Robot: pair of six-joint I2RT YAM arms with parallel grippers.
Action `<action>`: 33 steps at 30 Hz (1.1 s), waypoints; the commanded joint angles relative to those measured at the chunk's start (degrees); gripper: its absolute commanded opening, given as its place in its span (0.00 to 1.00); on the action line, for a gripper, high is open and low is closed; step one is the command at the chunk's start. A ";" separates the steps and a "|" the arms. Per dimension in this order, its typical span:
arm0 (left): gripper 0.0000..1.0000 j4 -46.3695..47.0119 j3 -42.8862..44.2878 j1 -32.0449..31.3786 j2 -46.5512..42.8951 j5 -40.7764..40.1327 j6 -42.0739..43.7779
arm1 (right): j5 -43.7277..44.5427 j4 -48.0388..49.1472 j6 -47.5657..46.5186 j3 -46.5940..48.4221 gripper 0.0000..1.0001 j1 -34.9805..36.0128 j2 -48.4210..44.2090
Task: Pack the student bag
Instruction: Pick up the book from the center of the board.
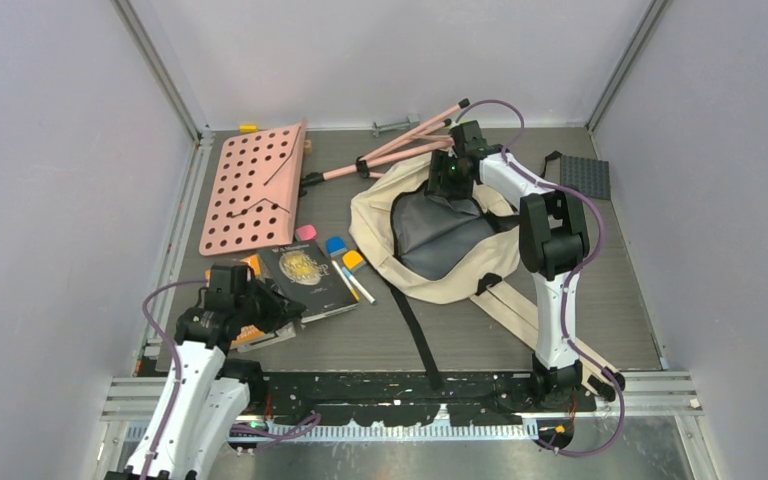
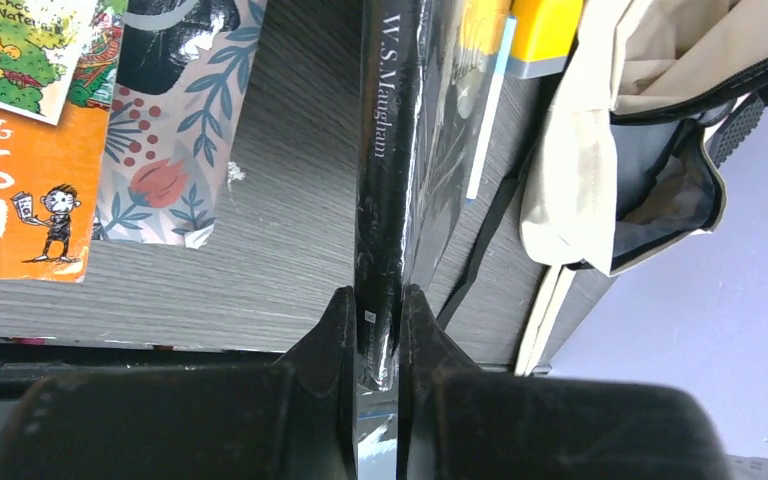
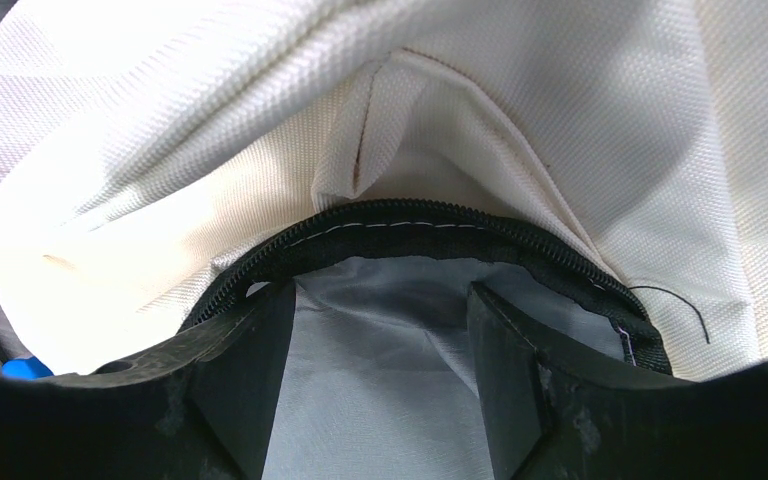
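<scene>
Partly hidden, the black book [image 2: 378,180] sits pinched in the left claw [image 2: 376,300].

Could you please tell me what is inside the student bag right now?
Only grey lining shows inside the student bag; nothing packed is visible. Its own folds hide the inner edges.

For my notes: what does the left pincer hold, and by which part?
The left pincer is shut on the black book, across its spine at one end.
</scene>
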 commanded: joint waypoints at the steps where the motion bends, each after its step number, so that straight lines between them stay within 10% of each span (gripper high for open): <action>1: 0.00 0.07 3.50 0.34 -0.44 -2.72 1.73 | -0.94 0.74 0.03 2.16 0.69 0.80 -0.24; 14: 0.00 -15.96 32.92 -0.33 23.47 -11.23 21.25 | 0.40 -0.70 -1.13 2.35 0.69 1.15 -1.21; 33: 0.00 -21.38 36.40 -22.47 28.59 -24.81 19.63 | 1.25 -0.75 -2.49 1.32 0.68 1.35 -1.41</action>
